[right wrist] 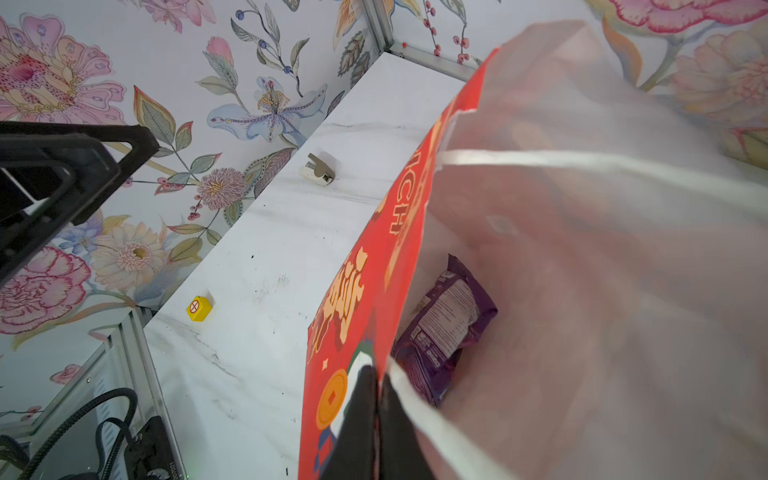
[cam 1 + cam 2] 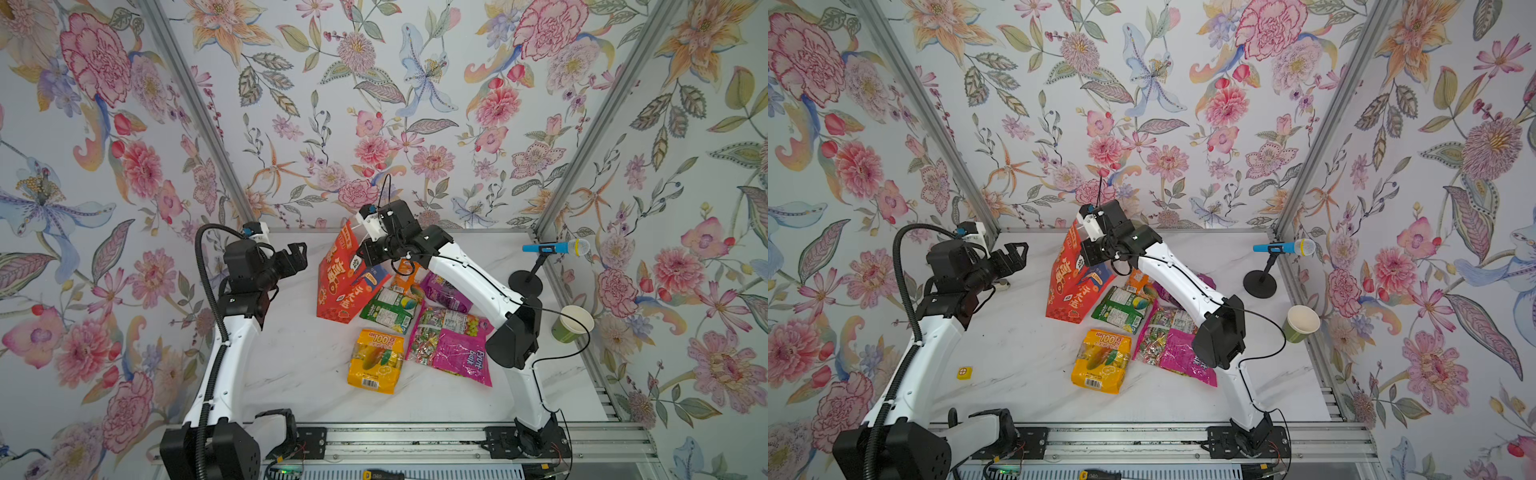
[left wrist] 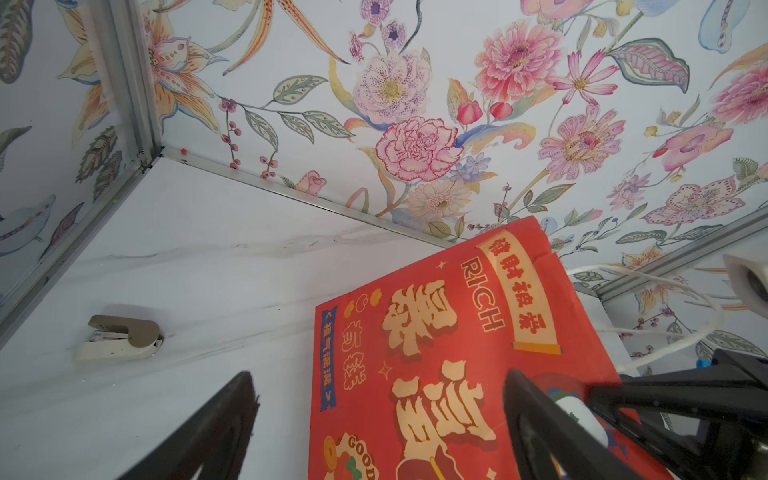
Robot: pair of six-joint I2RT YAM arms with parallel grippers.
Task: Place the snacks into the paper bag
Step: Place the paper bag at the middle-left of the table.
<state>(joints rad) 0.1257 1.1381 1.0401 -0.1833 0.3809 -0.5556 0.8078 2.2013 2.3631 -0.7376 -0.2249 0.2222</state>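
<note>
One paper bag [image 1: 353,291] rim pinched by right tool [image 1: 377,372]; left tool [image 3: 380,374] gapes empty alongside.

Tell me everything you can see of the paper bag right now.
The paper bag is tall, red paper with cream Chinese characters, the word RICH and a blue label, white inside, with white cord handles. It stands open on the table. The right gripper is shut on its rim. One purple packet lies at its bottom; a green packet lies beside its base.

Robot lab booth, floral-papered walls [image 2: 374,104], aluminium frame posts [image 2: 202,124], marble-look tabletop [image 2: 299,374], mounting rail [image 2: 415,436] in front
</note>
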